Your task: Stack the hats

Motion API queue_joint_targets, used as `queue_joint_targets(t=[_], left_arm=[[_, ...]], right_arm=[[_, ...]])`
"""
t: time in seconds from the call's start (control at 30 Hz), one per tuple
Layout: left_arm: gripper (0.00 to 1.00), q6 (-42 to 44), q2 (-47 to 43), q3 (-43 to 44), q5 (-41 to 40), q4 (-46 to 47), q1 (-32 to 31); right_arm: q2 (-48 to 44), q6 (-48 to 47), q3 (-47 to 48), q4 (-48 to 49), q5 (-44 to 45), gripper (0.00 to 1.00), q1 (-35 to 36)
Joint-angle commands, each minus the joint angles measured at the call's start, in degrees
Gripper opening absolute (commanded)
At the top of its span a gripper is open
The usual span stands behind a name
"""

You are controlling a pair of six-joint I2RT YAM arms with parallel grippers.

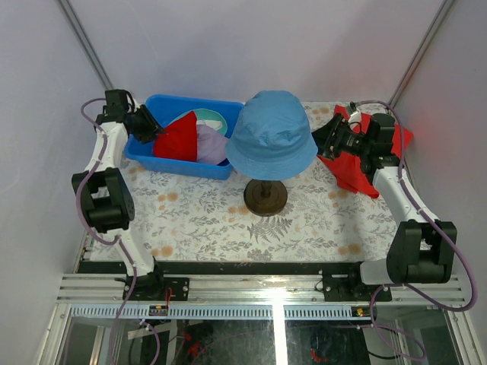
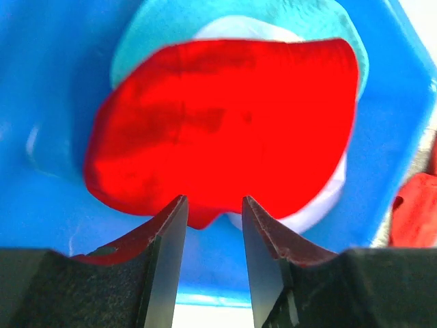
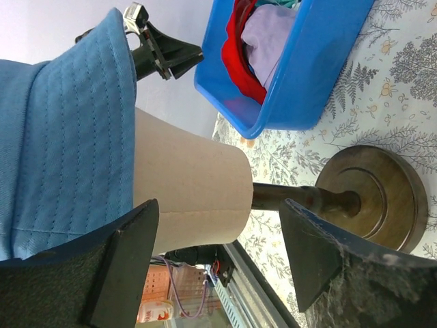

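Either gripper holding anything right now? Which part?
Nothing held. Left gripper: jaws apart at the near edge of the red hat, not closed on it. Right gripper: jaws wide open beside the blue hat, empty.

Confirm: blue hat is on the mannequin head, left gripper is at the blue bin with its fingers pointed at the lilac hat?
Not quite. The left gripper is aimed at the red hat, not the lilac hat; the left wrist view shows it. The rest holds: blue hat on the mannequin head, gripper at the blue bin.

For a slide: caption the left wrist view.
Left gripper, jaws apart, faces the red hat lying over the teal hat in the blue bin.
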Motion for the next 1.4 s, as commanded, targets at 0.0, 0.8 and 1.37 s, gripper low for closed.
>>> queue_joint_targets(t=[0.0, 0.8, 1.37], left_arm=[[0.37, 7.92, 3.58, 4.7, -6.27, -1.91, 2.34], [0.54, 7.72, 16.13, 4.12, 16.37, 5.2, 8.74], [0.0, -2.82, 13.88, 5.27, 21.06, 10.67, 6.02]], right_arm=[[-1.42, 2.08, -0.57, 5.49, -3.25, 0.79, -0.98], [-0.87, 2.7, -1.04, 3.66, -1.5, 0.99, -2.43], [-0.18, -0.98, 4.8, -3.29, 2.28, 1.0, -2.43]])
